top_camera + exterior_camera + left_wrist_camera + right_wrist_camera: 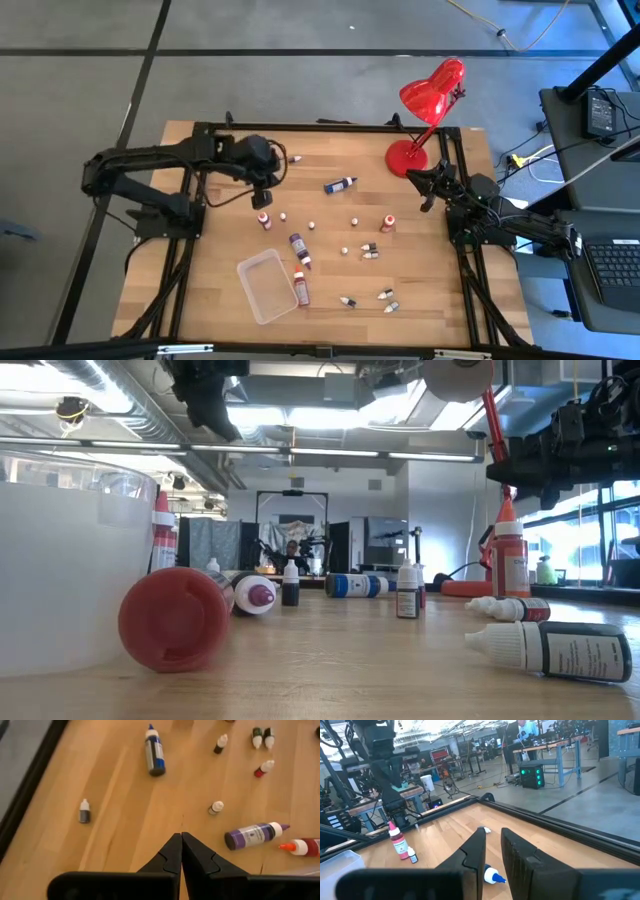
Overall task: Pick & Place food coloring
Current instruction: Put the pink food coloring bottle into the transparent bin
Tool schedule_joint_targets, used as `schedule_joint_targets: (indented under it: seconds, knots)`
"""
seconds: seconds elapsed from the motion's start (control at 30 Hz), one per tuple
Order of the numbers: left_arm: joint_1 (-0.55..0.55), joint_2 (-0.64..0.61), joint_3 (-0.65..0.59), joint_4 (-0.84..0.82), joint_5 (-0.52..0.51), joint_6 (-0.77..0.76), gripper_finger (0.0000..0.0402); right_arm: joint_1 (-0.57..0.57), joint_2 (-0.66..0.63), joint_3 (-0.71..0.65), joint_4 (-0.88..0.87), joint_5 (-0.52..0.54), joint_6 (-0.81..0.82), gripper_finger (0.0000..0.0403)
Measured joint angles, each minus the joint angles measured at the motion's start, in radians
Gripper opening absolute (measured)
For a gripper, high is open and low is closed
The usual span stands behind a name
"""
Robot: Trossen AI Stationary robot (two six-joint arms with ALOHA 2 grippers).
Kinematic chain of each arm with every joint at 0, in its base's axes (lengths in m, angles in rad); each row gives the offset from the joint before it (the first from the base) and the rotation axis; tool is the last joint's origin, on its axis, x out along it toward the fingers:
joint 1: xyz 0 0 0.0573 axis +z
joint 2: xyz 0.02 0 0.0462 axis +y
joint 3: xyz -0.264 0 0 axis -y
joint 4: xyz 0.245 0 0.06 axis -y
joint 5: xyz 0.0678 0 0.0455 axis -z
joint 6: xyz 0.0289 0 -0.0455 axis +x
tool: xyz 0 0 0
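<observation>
— Item: left tool?
— Clenched, holding nothing; it hangs near the bench's left edge, toward the far side.

— Food coloring?
— Bottles strewn mid-bench. A red-capped bottle stands upright just beside the left tool, toward the near edge. A purple bottle lies flat, long axis crosswise to that tool's line. The clear tray holds none yet.

— Right tool?
— Slightly parted, empty, waiting at the right edge by the red lamp. I judge the left arm nearer.
</observation>
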Motion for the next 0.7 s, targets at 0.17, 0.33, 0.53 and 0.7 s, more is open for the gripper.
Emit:
schedule_joint_targets:
  seconds: [0.17, 0.33, 0.53, 0.7]
  knots:
    - [-0.015, 0.028, 0.000, 0.001, -0.006, 0.035, 0.0006, 0.000, 0.000, 0.000, 0.000, 0.000, -0.012, 0.0065]
    - [-0.015, 0.029, 0.000, 0.004, -0.007, 0.020, 0.0011, 0.000, 0.000, 0.000, 0.000, 0.000, -0.023, 0.0065]
    - [-0.014, 0.025, 0.000, 0.004, -0.006, -0.011, 0.0022, 0.000, 0.000, 0.000, 0.000, 0.000, -0.023, 0.0065]
    - [-0.014, 0.025, 0.001, 0.005, -0.005, 0.032, 0.0033, 0.000, 0.000, 0.000, 0.000, -0.001, -0.023, 0.0065]
